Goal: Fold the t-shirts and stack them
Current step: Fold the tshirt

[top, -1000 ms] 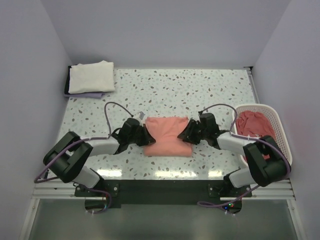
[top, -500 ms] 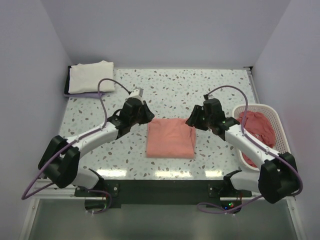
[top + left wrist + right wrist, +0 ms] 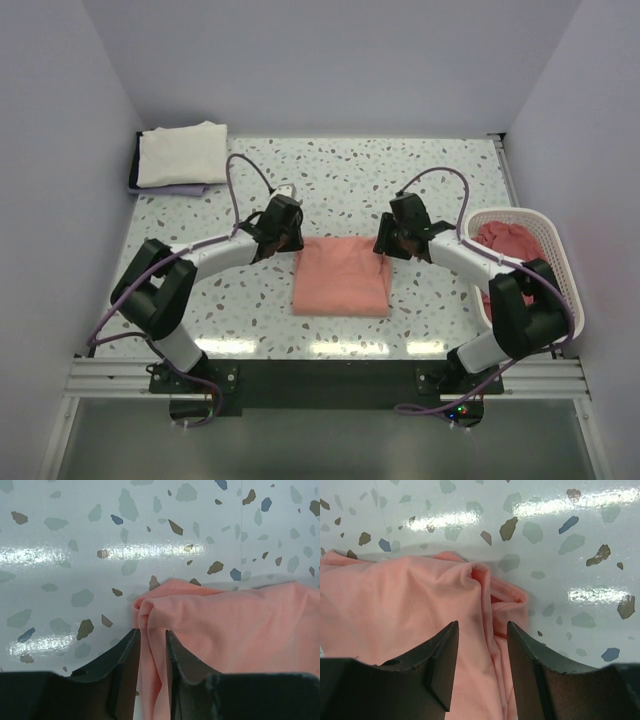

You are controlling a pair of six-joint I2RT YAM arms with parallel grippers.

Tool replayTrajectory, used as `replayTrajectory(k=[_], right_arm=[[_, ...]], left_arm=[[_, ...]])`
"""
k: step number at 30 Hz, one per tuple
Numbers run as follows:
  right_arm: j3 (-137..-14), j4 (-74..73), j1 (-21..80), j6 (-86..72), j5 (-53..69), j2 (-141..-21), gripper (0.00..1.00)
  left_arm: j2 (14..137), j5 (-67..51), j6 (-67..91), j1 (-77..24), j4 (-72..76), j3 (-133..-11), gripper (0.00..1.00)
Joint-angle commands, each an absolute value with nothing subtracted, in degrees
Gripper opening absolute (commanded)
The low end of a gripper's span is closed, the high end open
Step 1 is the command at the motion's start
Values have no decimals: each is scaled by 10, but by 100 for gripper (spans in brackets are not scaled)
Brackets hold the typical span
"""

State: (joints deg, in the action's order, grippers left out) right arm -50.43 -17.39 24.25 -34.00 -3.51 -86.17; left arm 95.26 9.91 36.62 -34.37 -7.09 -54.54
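Note:
A salmon-pink t-shirt lies folded in a rectangle at the middle of the table. My left gripper is at its far left corner. In the left wrist view the jaws stand narrow, still part open over the shirt's folded edge. My right gripper is at the far right corner. In the right wrist view the jaws are wider apart and straddle the corner fold. A cream-white t-shirt lies folded at the far left. Darker pink-red t-shirts fill the basket.
The white lattice basket stands at the right edge of the table, close to my right arm. The cream shirt rests on a dark flat item in the far left corner. Speckled tabletop lies behind the pink shirt.
Both grippers moved from the shirt's left and right sides, lifted away from me, and came down at its two far corners. The shirt stays where it was.

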Motion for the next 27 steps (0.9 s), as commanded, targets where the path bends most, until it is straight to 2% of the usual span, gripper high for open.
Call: replayTrajectory(k=[1, 17, 27], right_arm=[[-532, -135, 241, -337, -61, -868, 47], [-547, -109, 241, -350, -76, -913, 41], [-550, -94, 241, -361, -89, -929, 40]], left_arm=[[955, 116, 346, -334, -61, -572, 32], [993, 84, 348, -316, -12, -581, 31], [1005, 53, 359, -313, 20, -575, 25]])
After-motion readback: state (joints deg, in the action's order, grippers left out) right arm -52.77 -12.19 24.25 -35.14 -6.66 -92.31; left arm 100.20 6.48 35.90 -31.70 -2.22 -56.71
